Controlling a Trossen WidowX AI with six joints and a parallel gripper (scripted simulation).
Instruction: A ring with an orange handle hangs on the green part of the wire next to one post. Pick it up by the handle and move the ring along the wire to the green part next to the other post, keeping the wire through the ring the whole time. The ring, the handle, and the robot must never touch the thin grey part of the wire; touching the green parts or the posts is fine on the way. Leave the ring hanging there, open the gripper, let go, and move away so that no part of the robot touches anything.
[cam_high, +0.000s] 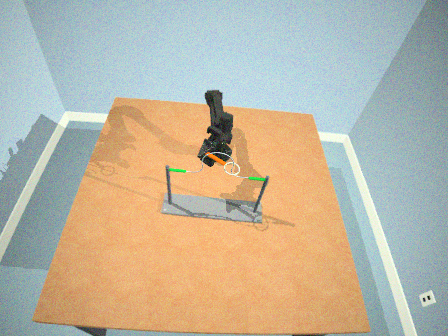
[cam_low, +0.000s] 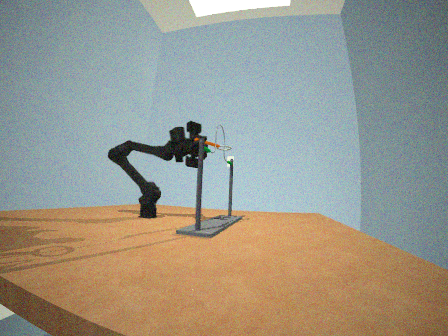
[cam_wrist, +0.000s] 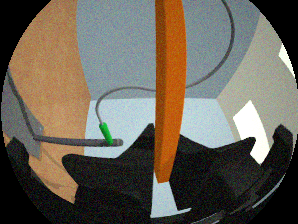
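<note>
The gripper (cam_high: 215, 154) (cam_low: 196, 145) (cam_wrist: 154, 127) pinches the orange handle (cam_high: 216, 159) (cam_low: 211, 144) (cam_wrist: 169, 90). The top view shows the ring (cam_high: 232, 168) (cam_low: 226, 148) around the wire (cam_high: 198, 171) (cam_low: 217, 131) (cam_wrist: 231, 45), nearer the right post (cam_high: 262, 194) (cam_low: 231, 187); the wrist view leaves the ring out.

Outlet (cam_high: 427, 298): white, two dark slots, right wall | baseboard (cam_high: 374, 220): white, foot of walls | walls (cam_high: 225, 50) (cam_low: 260, 100): pale blue | ceiling panel (cam_low: 240, 7): bright white, overhead

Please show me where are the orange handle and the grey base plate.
Orange handle (cam_high: 216, 159) (cam_low: 212, 144) (cam_wrist: 170, 75): top, exterior, wrist; its shaft.
Grey base plate (cam_high: 212, 207) (cam_low: 202, 232): top, exterior; its upper face.
</note>
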